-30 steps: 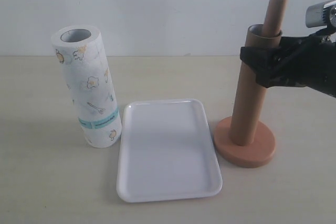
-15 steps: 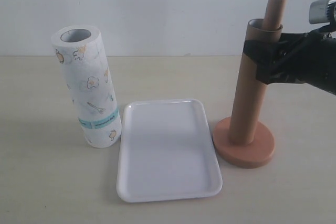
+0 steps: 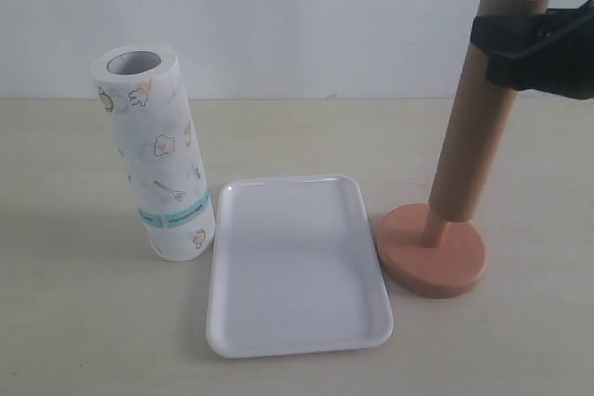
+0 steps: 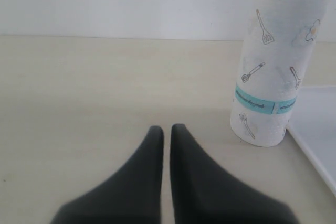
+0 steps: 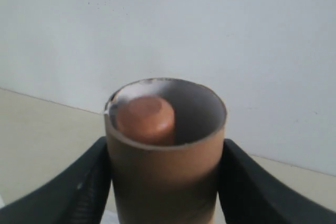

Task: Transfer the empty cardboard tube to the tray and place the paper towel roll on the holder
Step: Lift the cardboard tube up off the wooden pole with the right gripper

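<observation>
Tube removal midway — right gripper clamped on the empty cardboard tube, part-lifted along the holder; tray unfilled, paper towel roll untouched — left gripper pressed together

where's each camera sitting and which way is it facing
exterior view: off the arms, facing table and wall; paper towel roll, tray, holder, right gripper clamping the cardboard tube.
left wrist view: low over the table, past the shut left gripper toward paper towel roll and tray.
right wrist view: behind the right gripper, over the cardboard tube's open top toward the wall.
shared by exterior and left wrist: paper towel roll, tray.
</observation>
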Tool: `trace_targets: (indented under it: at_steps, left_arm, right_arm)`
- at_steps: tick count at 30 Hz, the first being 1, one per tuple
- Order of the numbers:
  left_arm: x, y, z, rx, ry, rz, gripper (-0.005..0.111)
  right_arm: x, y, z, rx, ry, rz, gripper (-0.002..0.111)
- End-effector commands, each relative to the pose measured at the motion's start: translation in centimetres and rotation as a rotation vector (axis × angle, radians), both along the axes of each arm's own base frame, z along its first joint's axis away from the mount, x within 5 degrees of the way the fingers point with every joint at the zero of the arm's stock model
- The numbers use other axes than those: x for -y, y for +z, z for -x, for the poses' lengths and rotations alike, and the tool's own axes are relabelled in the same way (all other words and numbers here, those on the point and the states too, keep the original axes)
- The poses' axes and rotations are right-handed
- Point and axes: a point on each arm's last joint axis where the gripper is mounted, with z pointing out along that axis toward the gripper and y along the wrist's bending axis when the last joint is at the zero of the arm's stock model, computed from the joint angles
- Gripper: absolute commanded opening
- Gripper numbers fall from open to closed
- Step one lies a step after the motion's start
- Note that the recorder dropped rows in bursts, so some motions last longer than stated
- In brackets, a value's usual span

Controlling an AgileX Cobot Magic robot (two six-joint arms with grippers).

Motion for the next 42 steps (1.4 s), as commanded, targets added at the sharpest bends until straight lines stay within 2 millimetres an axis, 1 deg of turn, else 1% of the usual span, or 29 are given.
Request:
trace_targets:
  at_steps: [1,9,12,18,20,23,27,32,33,36,38,42]
  left_arm:
    - [0.0,0.0,0.0,0.004,0.003,0.010,0.004]
    - [0.0,0.0,0.0,0.004,0.003,0.010,0.004]
    - [0.0,0.0,0.0,0.004,0.003,0.010,0.004]
    - [0.0,0.0,0.0,0.004,0.003,0.010,0.004]
    - [0.0,0.0,0.0,0.004,0.003,0.010,0.004]
    - [0.0,0.0,0.0,0.004,0.003,0.010,0.004]
    - [0.0,0.0,0.0,0.004,0.003,0.010,0.004]
    - [0.0,0.0,0.0,0.004,0.003,0.010,0.004]
    - [0.0,0.0,0.0,0.004,0.003,0.010,0.004]
    - [0.0,0.0,0.0,0.004,0.003,0.010,0.004]
    - [0.0,0.0,0.0,0.004,0.003,0.010,0.004]
    - [0.0,0.0,0.0,0.004,0.003,0.010,0.004]
  right_arm:
    - [0.1,1.6,-0.1,0.021,-0.006,0.015,0.000]
    - [-0.5,3.9,-0.6,0.026,0.041,-0.017,0.000]
    - [-0.6,5.2,-0.8,0.051,0.055,-0.011,0.000]
    - [-0.8,7.6,-1.1,0.049,0.077,-0.026,0.000]
    - [-0.9,8.2,-1.1,0.051,0.083,-0.019,0.000]
    - [-1.0,9.8,-1.2,0.058,0.101,-0.003,0.000]
    - [-1.1,11.2,-1.2,0.069,0.108,0.017,0.000]
    - [-1.0,14.5,-1.0,0.106,0.102,0.025,0.000]
    - [-1.0,15.5,-0.8,0.121,0.100,-0.007,0.000]
    - [-1.0,17.4,-0.5,0.173,0.107,-0.019,0.000]
    - [-1.1,19.2,0.0,0.216,0.131,-0.041,0.000]
    - [-1.0,21.2,0.6,0.274,0.133,-0.050,0.000]
